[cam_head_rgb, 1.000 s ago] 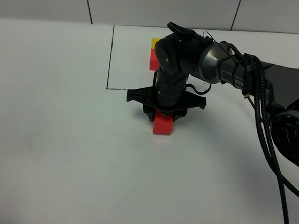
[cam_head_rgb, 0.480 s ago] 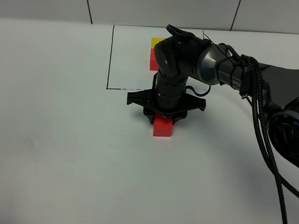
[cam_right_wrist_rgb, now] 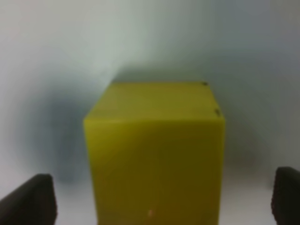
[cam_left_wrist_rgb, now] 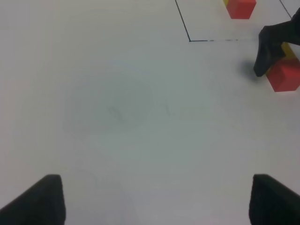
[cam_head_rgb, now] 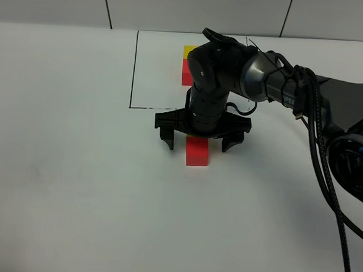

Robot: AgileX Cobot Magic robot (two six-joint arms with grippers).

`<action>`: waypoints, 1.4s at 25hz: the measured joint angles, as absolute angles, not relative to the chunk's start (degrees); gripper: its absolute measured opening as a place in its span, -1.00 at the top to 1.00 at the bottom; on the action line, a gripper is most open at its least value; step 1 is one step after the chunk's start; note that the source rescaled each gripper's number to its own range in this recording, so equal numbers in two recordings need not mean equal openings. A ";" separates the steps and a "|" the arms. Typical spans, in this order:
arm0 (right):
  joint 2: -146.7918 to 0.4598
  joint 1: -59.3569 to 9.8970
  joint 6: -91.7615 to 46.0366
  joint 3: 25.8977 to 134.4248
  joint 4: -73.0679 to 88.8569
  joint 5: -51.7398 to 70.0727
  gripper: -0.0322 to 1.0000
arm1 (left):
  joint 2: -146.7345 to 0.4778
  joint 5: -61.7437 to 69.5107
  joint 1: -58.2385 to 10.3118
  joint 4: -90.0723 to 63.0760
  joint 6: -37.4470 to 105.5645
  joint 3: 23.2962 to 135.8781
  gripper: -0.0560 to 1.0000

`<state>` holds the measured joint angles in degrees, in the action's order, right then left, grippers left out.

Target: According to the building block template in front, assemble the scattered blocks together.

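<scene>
Scattered blocks [cam_head_rgb: 197,152] sit joined under your right gripper [cam_head_rgb: 197,139], fingers wide; lift straight up without nudging them.

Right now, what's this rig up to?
It's matching loose cubes to the building block template, the yellow-over-red pair inside the black outline at the back of the table. The right hand is open, fingers spread either side of the red cube, which sits on the table just outside the outline. The right wrist view shows a yellow cube directly under that hand, and the left wrist view shows yellow tight behind the red one. The left hand is open over bare table, idle.
</scene>
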<state>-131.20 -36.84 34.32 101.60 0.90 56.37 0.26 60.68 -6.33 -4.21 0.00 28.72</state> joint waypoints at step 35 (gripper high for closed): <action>-101.62 0.76 1.85 78.27 4.61 45.30 -0.93 | 0.26 60.68 -6.33 -4.21 0.00 28.72 -0.44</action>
